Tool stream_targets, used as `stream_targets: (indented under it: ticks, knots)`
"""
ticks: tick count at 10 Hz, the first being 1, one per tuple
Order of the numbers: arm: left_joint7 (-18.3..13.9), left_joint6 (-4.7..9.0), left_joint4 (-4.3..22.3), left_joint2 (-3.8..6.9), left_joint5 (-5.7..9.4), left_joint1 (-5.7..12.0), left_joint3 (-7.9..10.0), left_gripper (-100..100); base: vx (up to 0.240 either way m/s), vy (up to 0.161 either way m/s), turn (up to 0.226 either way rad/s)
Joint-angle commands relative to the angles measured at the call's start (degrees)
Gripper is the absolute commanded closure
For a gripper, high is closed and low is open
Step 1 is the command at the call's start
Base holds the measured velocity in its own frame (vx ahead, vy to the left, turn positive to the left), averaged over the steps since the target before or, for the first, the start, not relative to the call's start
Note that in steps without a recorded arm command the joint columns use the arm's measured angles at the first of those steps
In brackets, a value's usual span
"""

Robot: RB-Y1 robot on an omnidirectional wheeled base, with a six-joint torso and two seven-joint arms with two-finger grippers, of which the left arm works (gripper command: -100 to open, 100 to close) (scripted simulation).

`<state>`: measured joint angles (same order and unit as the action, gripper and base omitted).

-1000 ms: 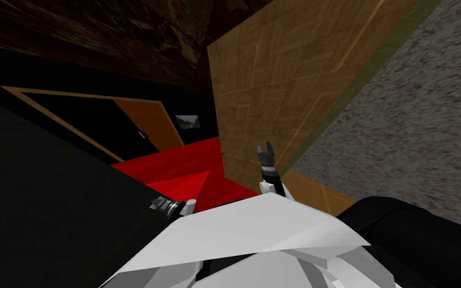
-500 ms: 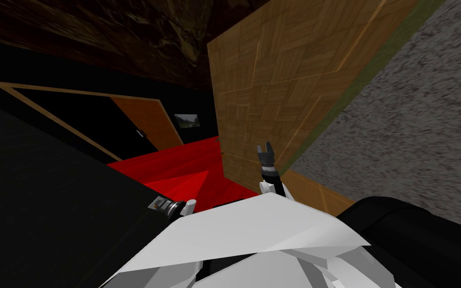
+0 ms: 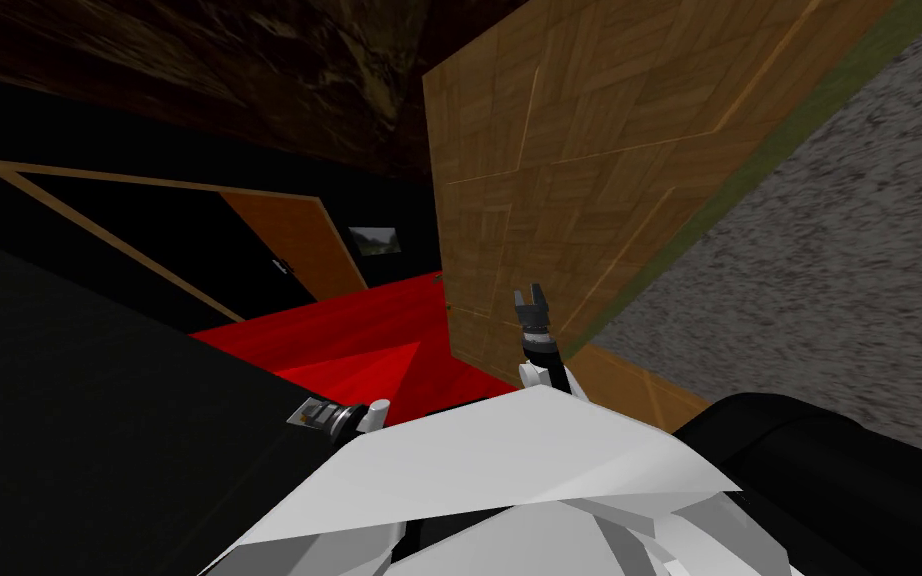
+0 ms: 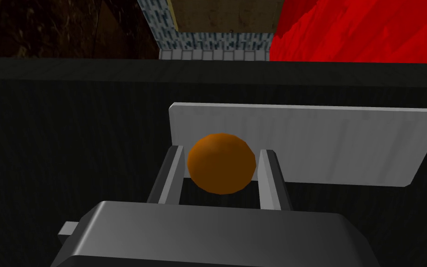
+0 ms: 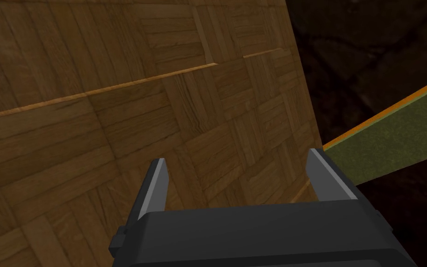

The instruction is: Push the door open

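Door (image 3: 569, 150) of brown wood squares stands close in front of the right gripper (image 5: 238, 162), whose fingers are spread wide and hold nothing. A rough grey wall (image 3: 829, 260) is beside it, and a red floor (image 3: 369, 340) lies past its edge. A flat black surface (image 4: 69, 139) bears a white plate (image 4: 337, 143) with an orange ball (image 4: 222, 162), and the left gripper (image 4: 220, 150) pinches that ball by its sides.

No legible text or signs.
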<state>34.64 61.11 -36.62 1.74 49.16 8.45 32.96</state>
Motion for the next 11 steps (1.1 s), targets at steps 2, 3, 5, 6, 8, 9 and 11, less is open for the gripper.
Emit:
stream_targets:
  ticks: [2, 3, 5, 6, 8, 9, 11]
  knots:
    - [1.09, 1.04, -0.36, 0.86, 1.94, 0.05, 1.6, 100, 0.12, 0.149, 0.013]
    - [1.59, 1.39, -0.5, 0.88, 2.8, 0.08, 2.27, 100, 0.109, 0.16, 0.011]
    - [2.55, 2.07, -0.78, 0.6, 4.44, 0.13, 3.55, 100, 0.172, 0.17, 0.042]
    - [2.96, 2.37, -0.9, 0.34, 5.15, 0.15, 4.11, 100, 0.128, 0.216, 0.031]
    - [2.86, 2.57, 0.25, 0.19, 5.45, 0.69, 4.27, 100, 0.069, 0.152, 0.014]
    - [3.42, 3.69, 0.14, 1.0, 6.81, 0.66, 5.39, 100, 0.075, 0.116, -0.006]
    - [3.86, 4.31, -0.03, 1.28, 7.81, 0.53, 6.18, 100, 0.102, 0.184, 0.019]
